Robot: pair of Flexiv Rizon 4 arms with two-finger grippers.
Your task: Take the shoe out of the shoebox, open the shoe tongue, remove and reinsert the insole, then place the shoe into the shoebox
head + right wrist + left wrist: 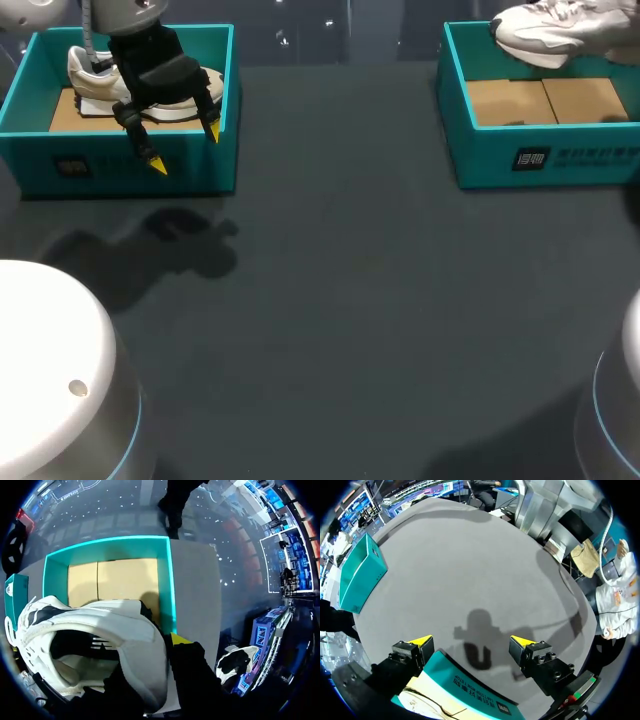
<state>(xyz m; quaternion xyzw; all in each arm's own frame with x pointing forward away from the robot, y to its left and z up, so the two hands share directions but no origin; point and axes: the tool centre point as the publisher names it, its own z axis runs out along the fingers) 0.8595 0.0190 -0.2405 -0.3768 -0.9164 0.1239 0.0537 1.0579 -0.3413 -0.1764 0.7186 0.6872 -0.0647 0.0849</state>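
Two teal shoeboxes stand at the table's far side. In the left shoebox lies a cream and white shoe. My left gripper hangs open above that box's front wall, which shows in the left wrist view under the open gripper, with the shoe behind it. The right shoebox shows only its cardboard floor. Above its far edge a white shoe is held up. My right gripper is shut on this shoe's collar; one yellow fingertip shows outside, the other is hidden.
The dark table top stretches between the boxes and the front edge. White rounded arm bases stand at the front left and front right. The right shoebox shows at the left edge of the left wrist view.
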